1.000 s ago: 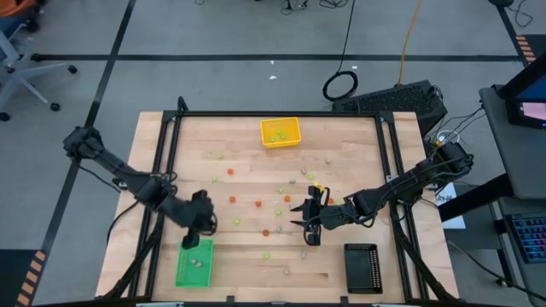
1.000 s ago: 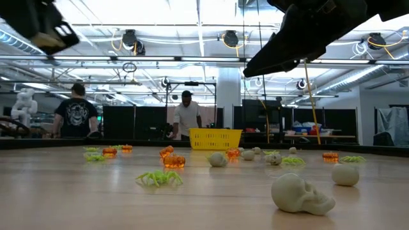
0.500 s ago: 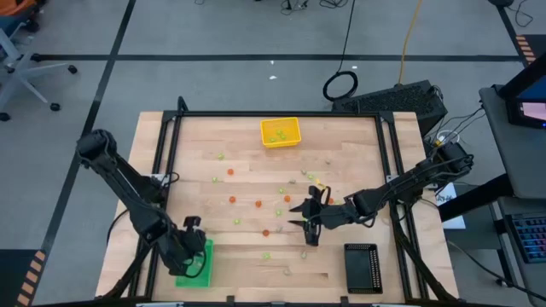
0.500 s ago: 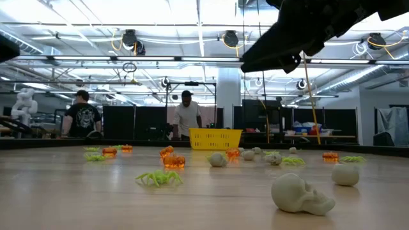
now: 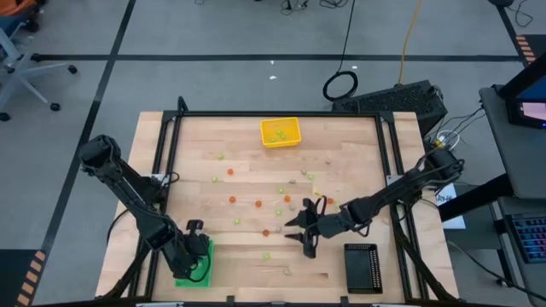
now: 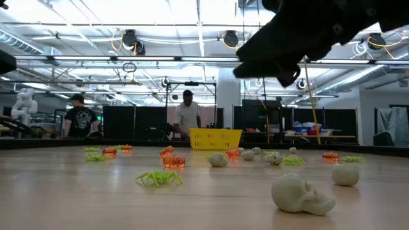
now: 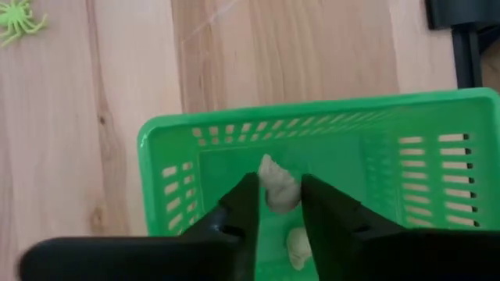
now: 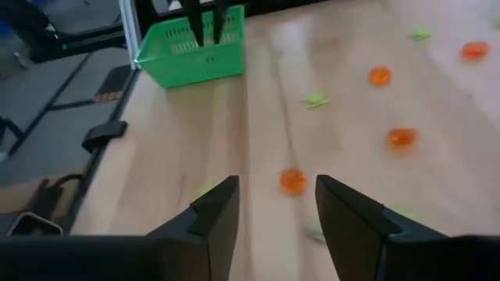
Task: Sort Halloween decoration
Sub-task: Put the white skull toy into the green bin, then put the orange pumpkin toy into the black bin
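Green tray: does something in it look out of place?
No. The green tray holds pale beige skull-like pieces, one between the left gripper fingers, while a light green spider lies outside on the table.

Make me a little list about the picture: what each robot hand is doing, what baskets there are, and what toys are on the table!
left gripper: over the green tray, a pale piece between its fingers
right gripper: open, above the table, an orange piece ahead of it
trays: green near the left arm, yellow tray at the far edge, black tray near the right arm
toys: orange, green and pale pieces scattered mid-table, a pale skull nearest the low camera
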`<state>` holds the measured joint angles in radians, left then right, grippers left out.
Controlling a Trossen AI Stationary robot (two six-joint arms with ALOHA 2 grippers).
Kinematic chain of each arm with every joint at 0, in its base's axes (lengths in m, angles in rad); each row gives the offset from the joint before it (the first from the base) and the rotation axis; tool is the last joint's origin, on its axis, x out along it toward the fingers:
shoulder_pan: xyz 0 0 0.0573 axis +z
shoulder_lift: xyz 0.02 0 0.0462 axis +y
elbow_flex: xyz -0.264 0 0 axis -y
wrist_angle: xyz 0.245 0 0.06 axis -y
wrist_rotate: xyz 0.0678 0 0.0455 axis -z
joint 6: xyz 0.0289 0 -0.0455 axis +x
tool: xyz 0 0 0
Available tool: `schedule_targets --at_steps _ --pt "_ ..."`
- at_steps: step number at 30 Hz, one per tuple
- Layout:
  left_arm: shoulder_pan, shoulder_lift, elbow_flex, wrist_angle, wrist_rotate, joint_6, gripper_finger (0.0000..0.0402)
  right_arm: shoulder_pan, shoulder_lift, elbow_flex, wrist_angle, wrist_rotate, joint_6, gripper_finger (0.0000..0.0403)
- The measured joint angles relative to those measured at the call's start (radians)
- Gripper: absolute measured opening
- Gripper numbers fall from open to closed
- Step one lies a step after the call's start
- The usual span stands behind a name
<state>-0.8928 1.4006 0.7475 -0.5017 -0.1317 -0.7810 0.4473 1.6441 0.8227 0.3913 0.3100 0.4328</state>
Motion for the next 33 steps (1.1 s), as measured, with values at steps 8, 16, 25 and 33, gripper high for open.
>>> schedule_targets --at_steps 8,16,25,33 --pt "0.0 -0.008 0.0 -0.002 0.076 -0.045 0.0186 0.045 0.05 0.044 -0.161 0.112 0.046 0.0177" --pt "-0.023 -0.084 0.0 -0.006 0.046 -0.016 0.0163 0.052 0.02 0.231 -0.657 0.185 0.105 0.0169" --pt "-0.032 -0.243 0.0 0.009 -0.487 0.3 0.0124 0.052 0.02 0.331 -1.109 0.132 0.163 0.0169" --pt "0.016 -0.246 0.0 0.084 -0.786 0.398 0.0116 0.004 0.02 0.334 -1.396 0.123 0.225 0.0169"
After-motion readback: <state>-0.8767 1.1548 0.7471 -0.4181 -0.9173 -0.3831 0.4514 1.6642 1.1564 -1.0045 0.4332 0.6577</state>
